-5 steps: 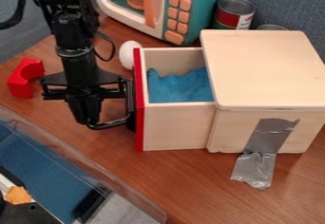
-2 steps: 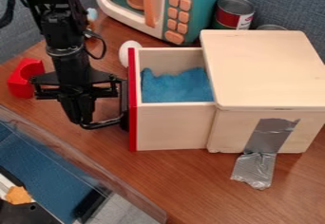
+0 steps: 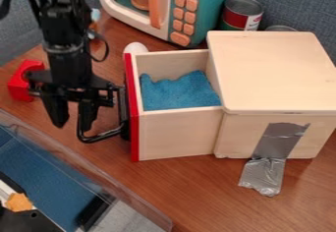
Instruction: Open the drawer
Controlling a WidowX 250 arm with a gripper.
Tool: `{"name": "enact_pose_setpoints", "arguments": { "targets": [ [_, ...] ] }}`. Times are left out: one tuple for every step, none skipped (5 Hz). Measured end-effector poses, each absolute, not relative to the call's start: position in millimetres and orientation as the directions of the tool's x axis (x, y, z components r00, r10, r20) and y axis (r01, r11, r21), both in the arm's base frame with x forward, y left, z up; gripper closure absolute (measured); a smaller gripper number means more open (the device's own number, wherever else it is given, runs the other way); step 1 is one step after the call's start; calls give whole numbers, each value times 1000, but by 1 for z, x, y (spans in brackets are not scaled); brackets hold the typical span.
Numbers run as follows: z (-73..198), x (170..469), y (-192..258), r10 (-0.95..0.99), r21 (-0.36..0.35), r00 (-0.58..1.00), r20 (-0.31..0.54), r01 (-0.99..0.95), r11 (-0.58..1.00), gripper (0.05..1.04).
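Count: one black gripper, two fingers, at the view's left, pointing down in front of the drawer. Fingers parted by a clear gap, seemingly with nothing pinched between; nearer finger to the drawer just beside the curved black handle, contact with it hard to tell.

Count: one drawer, standing out from one wooden box, slightly askew, with one red front panel. Inside, one blue cloth-like mass; number of pieces hard to tell.

Count: one strip of gray tape, running from box side to tabletop. One red block with a curved cutout, left of the gripper, partly covered by it. One toy microwave, seven orange buttons, cut off by the top edge.

Count: two cans. First, red-labeled, beside the microwave; second mostly hidden behind the box, only the top edge visible. One white rounded object, lower part hidden behind the drawer. One pale blue object, half hidden behind the arm, too small to identify.
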State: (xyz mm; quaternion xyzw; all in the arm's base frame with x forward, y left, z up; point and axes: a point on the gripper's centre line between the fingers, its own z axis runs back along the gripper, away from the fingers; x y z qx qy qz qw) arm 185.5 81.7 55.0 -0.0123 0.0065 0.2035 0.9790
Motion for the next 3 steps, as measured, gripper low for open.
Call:
{"name": "enact_pose_setpoints", "arguments": {
  "targets": [
    [92, 171, 85, 276, -9, 956, 102, -277, 961, 116],
    [126, 147, 95, 128, 36, 972, 196, -138, 990, 81],
    [146, 114, 114, -22, 133, 973, 231, -10, 991, 84]
  ]
}}
